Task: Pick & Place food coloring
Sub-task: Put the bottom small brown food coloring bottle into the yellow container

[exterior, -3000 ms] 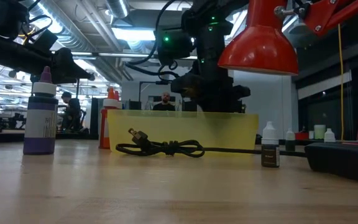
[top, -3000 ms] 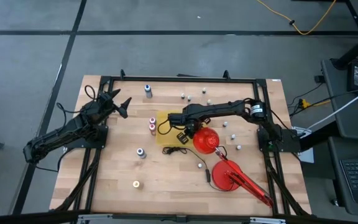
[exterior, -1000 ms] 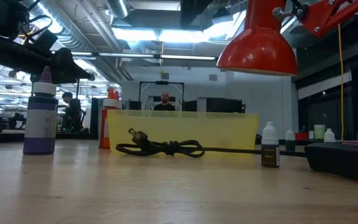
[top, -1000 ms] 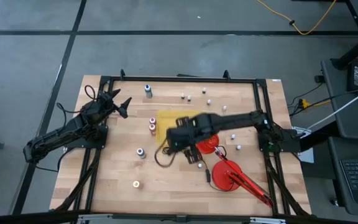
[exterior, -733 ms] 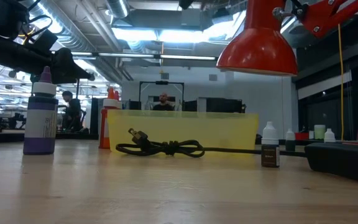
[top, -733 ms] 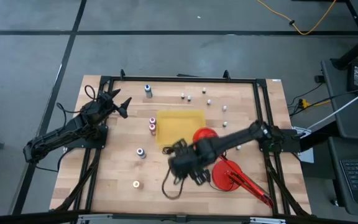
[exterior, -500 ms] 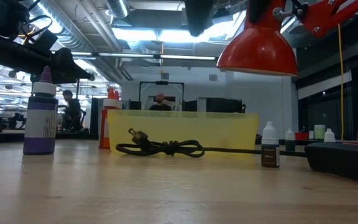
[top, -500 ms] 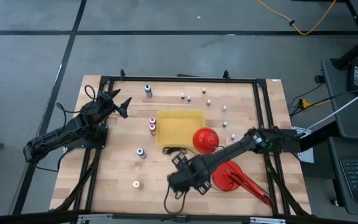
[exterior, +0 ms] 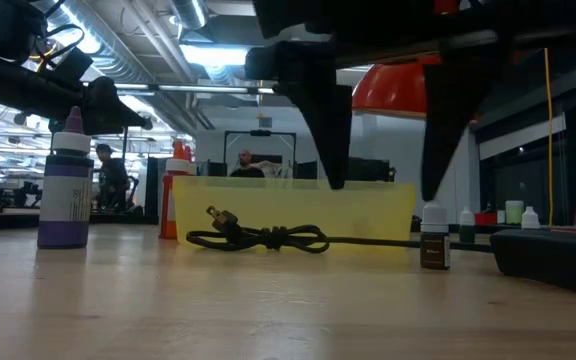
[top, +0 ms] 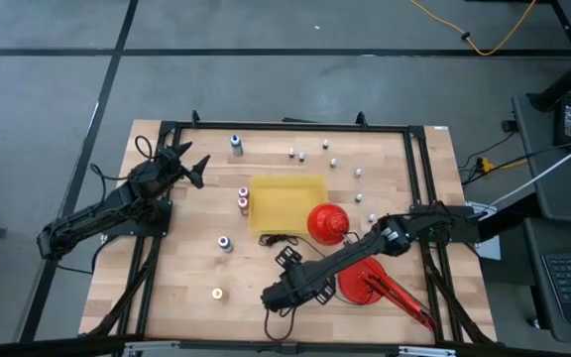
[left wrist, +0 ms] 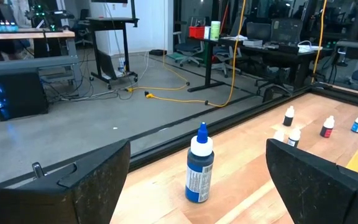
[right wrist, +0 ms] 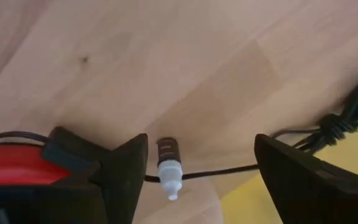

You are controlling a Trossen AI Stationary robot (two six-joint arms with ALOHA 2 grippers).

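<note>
Right arm (top: 278,296) now extended forward, low

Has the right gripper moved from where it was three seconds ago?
Yes. In the high view the right gripper has left the yellow tray and now hangs over the table's near edge, open.

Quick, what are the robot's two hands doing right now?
Left gripper: open, holding nothing, parked at the table's left edge.
Right gripper: open, holding nothing, above the front of the table.
</note>
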